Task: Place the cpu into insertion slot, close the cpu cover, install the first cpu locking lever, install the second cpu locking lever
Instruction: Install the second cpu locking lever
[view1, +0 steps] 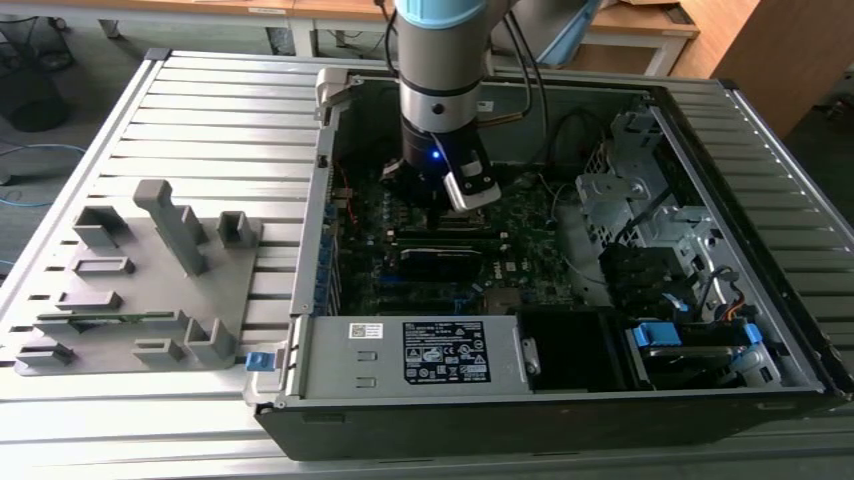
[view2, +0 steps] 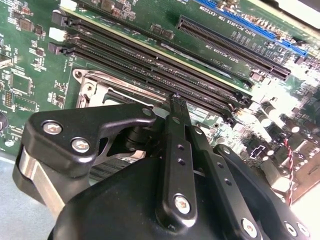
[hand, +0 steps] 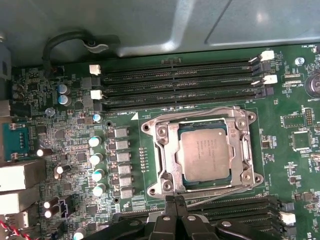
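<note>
In the first wrist view the cpu (hand: 207, 152), a flat grey-silver square, lies in the insertion slot (hand: 227, 122) on the green motherboard. The cpu cover (hand: 167, 150), a silver frame plate, lies flat around it. Thin wire levers (hand: 200, 111) run along the socket's edges. My gripper (hand: 175, 201) hovers at the socket's edge with its black fingers pressed together and nothing between them. In the second wrist view the gripper (view2: 175, 102) points down beside a corner of the cover (view2: 92, 87). In the exterior view the gripper (view1: 434, 195) hangs over the board inside the open computer case (view1: 320, 300).
Long black memory slots (hand: 180, 80) flank the socket on two sides. A row of capacitors (hand: 97, 160) stands beside it. A power supply (view1: 414, 355) and drive cages (view1: 641, 220) fill the case. A grey fixture rack (view1: 134, 280) rests on the slatted table at the exterior view's left.
</note>
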